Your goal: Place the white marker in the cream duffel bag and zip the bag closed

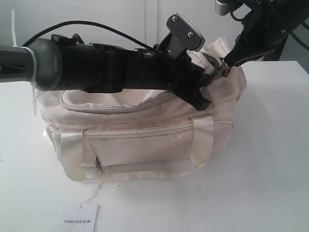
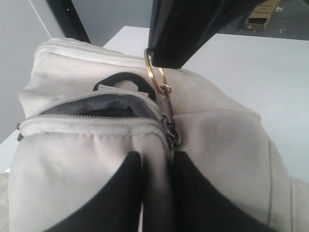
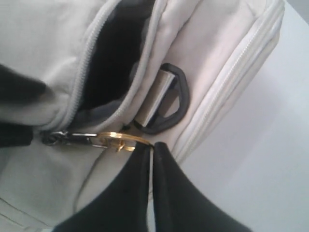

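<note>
Nowhere visible, the white marker; presumably inside the cream duffel bag (image 1: 145,140), long axis left to right on the tabletop (image 1: 270,145). Right claw (image 3: 152,146) clamped shut on the gold ring (image 3: 116,140) at the bag's right end; slider (image 3: 53,137) just past the ring, dark mouth gaping beside it. Left claw (image 2: 157,153), stretched over the bag top from the left, pinching cream fabric just beside the slider. Nearer for the pull: the right one, ring in grip; line of pull probably along the unzipped track.

We find the duffel bag (image 1: 145,140) on the tabletop (image 1: 270,169), a card (image 1: 81,220) before it, the right claw (image 1: 231,62) on its right-end zipper ring (image 1: 225,72).
</note>
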Tool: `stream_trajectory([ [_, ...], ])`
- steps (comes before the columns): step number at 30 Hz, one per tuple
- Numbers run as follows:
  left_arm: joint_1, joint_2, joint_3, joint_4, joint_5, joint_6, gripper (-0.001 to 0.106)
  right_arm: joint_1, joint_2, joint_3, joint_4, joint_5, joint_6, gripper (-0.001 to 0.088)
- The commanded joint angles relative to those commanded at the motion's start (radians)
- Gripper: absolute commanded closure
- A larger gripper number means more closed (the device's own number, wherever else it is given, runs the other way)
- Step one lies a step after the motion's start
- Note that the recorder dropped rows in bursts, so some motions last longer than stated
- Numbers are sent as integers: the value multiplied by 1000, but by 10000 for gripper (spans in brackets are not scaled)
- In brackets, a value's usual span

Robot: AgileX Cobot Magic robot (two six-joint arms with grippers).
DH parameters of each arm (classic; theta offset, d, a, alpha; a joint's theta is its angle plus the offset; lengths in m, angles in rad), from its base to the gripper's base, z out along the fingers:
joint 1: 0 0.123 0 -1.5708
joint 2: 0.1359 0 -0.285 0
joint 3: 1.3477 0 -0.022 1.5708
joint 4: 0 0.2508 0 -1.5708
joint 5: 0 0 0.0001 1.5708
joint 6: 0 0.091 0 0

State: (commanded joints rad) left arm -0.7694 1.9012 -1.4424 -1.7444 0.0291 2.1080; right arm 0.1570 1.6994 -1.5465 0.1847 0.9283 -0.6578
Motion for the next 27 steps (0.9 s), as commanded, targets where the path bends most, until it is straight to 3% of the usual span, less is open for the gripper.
stream_trajectory([
  [27,0,-30,0,0,79,-10,1053,0,4,0,34,-308,6,868],
])
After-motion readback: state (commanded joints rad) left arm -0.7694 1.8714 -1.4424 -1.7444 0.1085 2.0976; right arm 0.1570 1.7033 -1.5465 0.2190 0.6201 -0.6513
